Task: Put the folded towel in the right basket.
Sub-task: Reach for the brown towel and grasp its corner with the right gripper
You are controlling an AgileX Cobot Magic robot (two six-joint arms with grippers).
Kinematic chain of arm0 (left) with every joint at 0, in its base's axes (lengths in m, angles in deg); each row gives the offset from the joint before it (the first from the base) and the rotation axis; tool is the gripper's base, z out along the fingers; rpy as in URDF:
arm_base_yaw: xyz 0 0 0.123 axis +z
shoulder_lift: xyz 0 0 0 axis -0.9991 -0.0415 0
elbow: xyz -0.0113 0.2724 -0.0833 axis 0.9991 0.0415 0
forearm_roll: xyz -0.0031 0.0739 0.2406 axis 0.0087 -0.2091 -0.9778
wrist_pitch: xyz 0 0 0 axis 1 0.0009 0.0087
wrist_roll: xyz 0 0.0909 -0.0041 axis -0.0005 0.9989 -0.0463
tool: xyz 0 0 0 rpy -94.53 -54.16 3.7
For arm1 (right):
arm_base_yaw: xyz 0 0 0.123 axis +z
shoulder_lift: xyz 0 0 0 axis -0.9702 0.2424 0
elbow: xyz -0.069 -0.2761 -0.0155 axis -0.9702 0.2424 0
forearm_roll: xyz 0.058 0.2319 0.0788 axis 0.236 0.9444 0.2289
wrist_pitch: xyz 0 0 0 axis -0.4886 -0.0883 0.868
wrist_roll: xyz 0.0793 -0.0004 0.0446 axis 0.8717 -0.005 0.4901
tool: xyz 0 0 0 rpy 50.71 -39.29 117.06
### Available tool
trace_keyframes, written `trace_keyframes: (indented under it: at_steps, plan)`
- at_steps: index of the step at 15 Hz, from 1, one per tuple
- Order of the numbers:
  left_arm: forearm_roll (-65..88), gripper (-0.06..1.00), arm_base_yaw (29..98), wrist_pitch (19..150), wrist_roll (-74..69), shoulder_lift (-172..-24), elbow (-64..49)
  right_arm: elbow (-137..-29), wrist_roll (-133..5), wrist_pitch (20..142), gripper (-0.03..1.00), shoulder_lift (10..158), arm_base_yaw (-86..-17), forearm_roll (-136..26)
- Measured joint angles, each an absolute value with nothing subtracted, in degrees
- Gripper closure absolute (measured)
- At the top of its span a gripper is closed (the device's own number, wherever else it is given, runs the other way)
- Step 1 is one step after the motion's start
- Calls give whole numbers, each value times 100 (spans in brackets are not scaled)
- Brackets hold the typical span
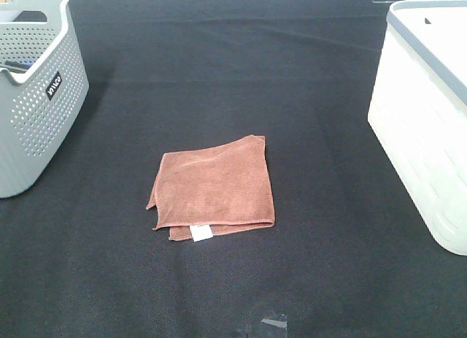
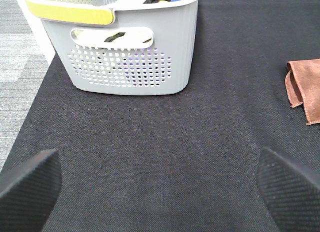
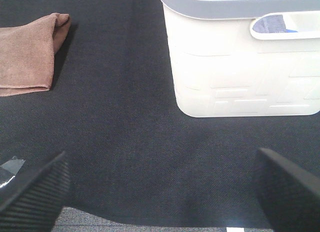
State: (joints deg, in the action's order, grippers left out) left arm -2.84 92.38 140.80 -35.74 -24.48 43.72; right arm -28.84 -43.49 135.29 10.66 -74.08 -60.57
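Observation:
A folded brown towel (image 1: 214,188) with a small white tag lies flat on the black table cloth in the middle of the exterior high view. Its edge shows in the left wrist view (image 2: 304,89) and in the right wrist view (image 3: 27,51). The right basket (image 1: 427,112) is white with a grey rim and stands at the right edge; it also shows in the right wrist view (image 3: 240,61). My left gripper (image 2: 160,192) is open and empty, well clear of the towel. My right gripper (image 3: 160,187) is open and empty, in front of the white basket. Neither arm shows in the exterior high view.
A grey perforated basket (image 1: 33,90) stands at the left edge, with a yellow-padded rim and some items inside in the left wrist view (image 2: 130,46). A piece of tape (image 1: 273,322) marks the cloth near the front. Grey floor (image 2: 20,66) lies beyond the table's left side.

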Motion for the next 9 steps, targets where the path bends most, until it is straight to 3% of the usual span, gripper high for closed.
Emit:
trace_keyframes:
  at_steps: [9]
  plan:
    - [-284,-4,9238,14080,-3574,-2448,4372,-2884,-4349,13529,2,1066,-7408,-6057]
